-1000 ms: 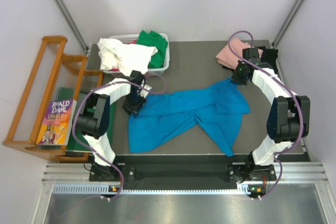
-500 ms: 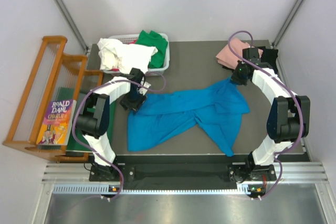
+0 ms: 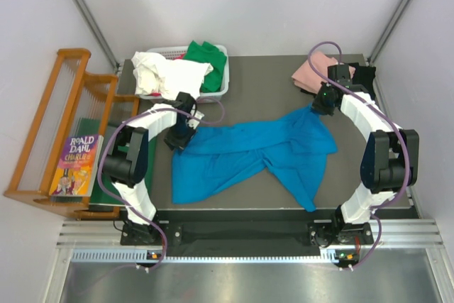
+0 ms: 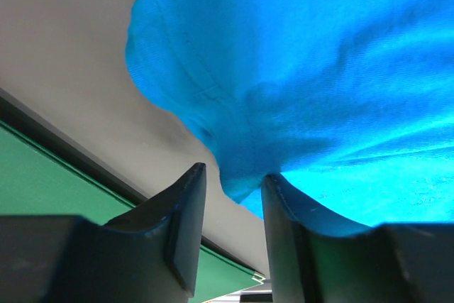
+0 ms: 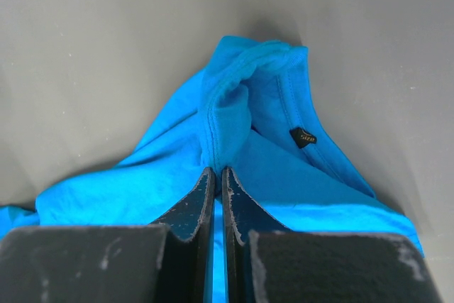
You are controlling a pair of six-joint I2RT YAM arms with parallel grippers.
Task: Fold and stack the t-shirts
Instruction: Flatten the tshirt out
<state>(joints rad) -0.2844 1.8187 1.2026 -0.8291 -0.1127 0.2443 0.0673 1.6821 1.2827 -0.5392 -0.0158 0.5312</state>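
Cloth like this is light, limp and a little clingy. The blue t-shirt (image 3: 248, 154) lies spread but twisted across the middle of the table (image 3: 269, 76), a band running left to right with one flap trailing toward the near edge. It will likely sag and crease wherever it is unsupported. It is best taken at hems and seams, such as the collar, a shoulder or a bottom corner, and drawn taut between two holds rather than lifted from one.

The right gripper (image 5: 214, 174) is pinched tight on a fold of the neckband, just beside the size tag (image 5: 305, 137), at the shirt's far right end. The left gripper (image 4: 230, 175) stands partly open at the shirt's left edge. A bunched lip of blue sits between its fingers, not visibly clamped. Beyond it are bare table and the green board (image 4: 42, 189).

Farther out, a white tee (image 3: 167, 76) and a green tee (image 3: 206, 54) are heaped in the basket (image 3: 221, 89) at the far left. A pink tee (image 3: 312, 72) lies flat at the far right.

Against a second ago, the left gripper has shifted only slightly along that left edge, and the shirt's near left corner has crept a touch leftward. The right arm and its hold look unchanged.
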